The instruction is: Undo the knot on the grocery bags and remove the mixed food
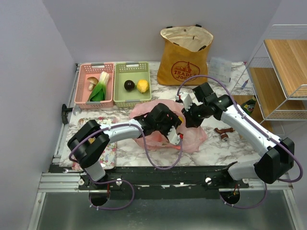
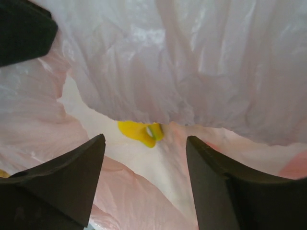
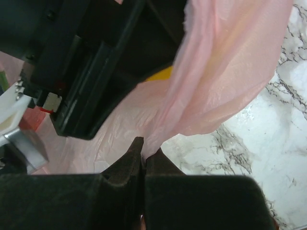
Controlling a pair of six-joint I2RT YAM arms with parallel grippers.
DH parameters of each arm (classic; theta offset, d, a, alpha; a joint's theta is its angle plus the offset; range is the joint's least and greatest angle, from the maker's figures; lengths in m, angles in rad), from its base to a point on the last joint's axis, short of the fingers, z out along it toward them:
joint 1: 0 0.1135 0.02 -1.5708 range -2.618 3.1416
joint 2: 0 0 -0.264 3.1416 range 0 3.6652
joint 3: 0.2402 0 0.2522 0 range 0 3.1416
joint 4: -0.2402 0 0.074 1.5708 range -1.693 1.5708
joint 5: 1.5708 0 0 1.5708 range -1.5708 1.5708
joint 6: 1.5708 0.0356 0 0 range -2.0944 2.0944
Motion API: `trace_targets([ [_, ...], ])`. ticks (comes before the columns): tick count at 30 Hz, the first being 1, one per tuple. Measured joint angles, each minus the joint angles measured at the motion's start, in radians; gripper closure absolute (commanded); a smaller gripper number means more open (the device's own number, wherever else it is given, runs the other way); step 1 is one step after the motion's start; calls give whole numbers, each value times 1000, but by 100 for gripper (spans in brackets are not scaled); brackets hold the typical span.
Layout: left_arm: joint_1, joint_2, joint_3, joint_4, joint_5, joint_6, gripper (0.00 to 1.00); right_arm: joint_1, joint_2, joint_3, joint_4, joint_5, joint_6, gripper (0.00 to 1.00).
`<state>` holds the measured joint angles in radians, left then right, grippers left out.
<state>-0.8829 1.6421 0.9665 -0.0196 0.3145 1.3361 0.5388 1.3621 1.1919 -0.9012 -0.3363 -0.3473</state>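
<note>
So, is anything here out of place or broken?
Nothing looks broken or spilled. One small reddish-brown item lies loose on the table right of the pink bag, outside the pink basket and green basket; I cannot tell what it is.

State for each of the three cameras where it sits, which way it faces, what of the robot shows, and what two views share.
Top external: above and behind the bases, looking down at the marble table; both arms show, meeting at the pink bag.
Left wrist: inside the bag, facing a yellow item between its own open fingers.
Right wrist: low over the table, facing down along the right gripper, shut on the bag film; the left arm shows too.
Shared: both wrist views show pink film and a yellow patch.
</note>
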Motion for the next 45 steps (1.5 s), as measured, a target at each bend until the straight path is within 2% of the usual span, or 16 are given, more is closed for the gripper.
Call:
trace_targets([
  [5,-18,22,-17,97,-25,148,16,0,-1,0,-15,-22,-12,99],
  [8,-23,34,-15,99,-25,236,15,0,-1,2,-21,-30,-21,99],
  [17,-23,118,41,-56,-23,465,15,0,-1,18,-29,-42,-35,99],
  [19,-23,127,42,-79,-23,530,20,0,-1,18,-29,-44,-39,99],
  [23,-23,146,97,-144,-27,601,47,0,-1,18,-29,-42,-39,99],
  [28,-15,122,129,-221,-35,587,59,0,-21,5,-30,-19,-39,99],
  [32,18,-2,35,-281,-36,584,66,-2,-57,-21,-36,-14,-38,99],
  [35,49,-79,-29,-341,-37,584,60,-2,-68,-26,-36,-10,-38,100],
  [42,45,-146,-77,-378,-29,569,26,-2,-65,-26,-36,-9,-39,99],
  [45,15,-157,-74,-350,-26,560,16,-2,-60,-26,-35,-9,-39,99],
])
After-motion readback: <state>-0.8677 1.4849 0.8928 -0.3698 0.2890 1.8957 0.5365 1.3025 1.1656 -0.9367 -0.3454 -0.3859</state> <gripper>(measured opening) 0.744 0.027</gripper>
